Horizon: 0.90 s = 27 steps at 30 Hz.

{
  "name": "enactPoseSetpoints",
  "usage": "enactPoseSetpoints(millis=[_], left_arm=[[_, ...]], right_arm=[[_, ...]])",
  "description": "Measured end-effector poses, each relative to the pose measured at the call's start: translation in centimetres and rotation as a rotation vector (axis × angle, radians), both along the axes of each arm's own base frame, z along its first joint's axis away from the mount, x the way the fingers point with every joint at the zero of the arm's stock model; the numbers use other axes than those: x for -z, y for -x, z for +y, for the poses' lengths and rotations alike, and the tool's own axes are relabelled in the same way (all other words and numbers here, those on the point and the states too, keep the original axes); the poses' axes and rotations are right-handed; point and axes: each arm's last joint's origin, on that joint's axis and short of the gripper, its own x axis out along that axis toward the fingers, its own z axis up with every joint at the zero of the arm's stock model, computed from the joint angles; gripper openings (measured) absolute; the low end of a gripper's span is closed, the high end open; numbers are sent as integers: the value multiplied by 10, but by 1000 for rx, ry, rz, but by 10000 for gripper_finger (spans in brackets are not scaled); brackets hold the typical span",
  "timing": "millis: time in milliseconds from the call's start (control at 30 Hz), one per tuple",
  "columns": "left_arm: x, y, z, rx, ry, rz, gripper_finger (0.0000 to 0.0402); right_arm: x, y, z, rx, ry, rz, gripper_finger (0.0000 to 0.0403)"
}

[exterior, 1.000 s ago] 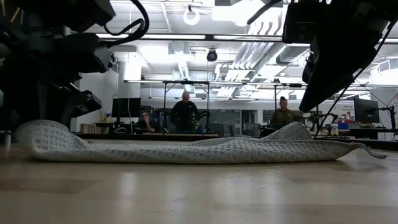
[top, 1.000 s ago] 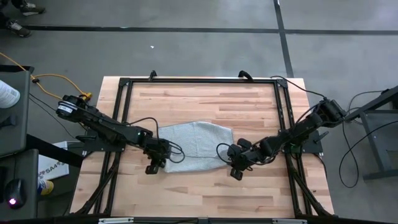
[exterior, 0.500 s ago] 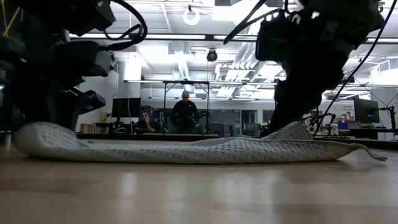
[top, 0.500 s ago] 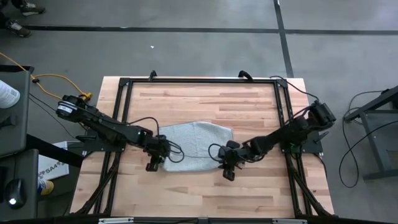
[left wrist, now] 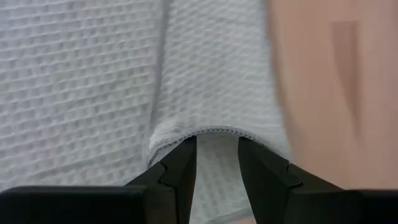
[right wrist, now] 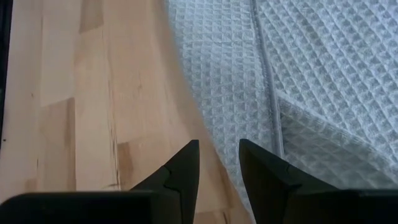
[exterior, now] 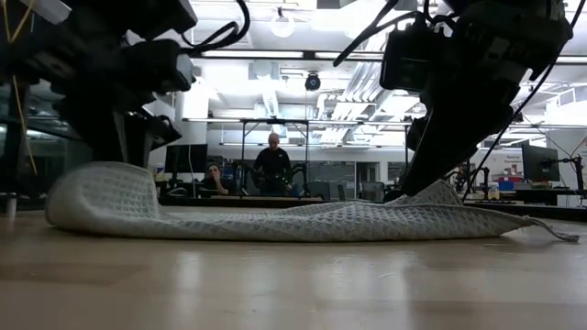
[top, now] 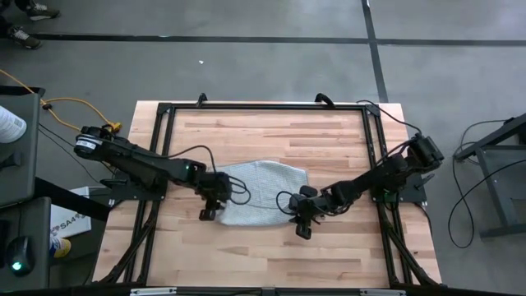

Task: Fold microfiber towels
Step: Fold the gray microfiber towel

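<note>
Wooden table [top: 271, 131], steel frame [top: 263, 108] round its edges. Towel [top: 261, 191] lies mid-table; bare wood at 12 and 6 o'clock. Left gripper [left wrist: 216, 163] is open at the towel's 9 o'clock edge, lifted. Right gripper [right wrist: 217, 165] at 3 o'clock edge, jaws parted, empty.

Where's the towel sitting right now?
In the high view, the towel lies mid-table, between the left hand at its left edge and the right hand at its right edge.
</note>
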Motion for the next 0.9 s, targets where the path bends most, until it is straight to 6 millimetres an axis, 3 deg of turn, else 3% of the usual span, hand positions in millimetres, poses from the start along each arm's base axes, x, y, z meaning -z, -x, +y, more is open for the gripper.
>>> enactPoseSetpoints(millis=[200, 367, 633, 800, 900], left_arm=[[-2, -3, -1, 17, 25, -34, 120], [-7, -5, -8, 147, 219, -56, 120], [-6, -4, -8, 128, 242, -34, 120], [-5, -3, -2, -9, 77, -39, 120], [1, 4, 5, -146, -73, 45, 120]], right_arm=[[0, 0, 0, -13, 11, -1, 107], [0, 0, 0, -13, 11, 1, 107], [0, 1, 0, -16, 15, 4, 107], [0, 0, -1, -3, 30, -2, 107], [0, 0, -1, -3, 29, -1, 107]])
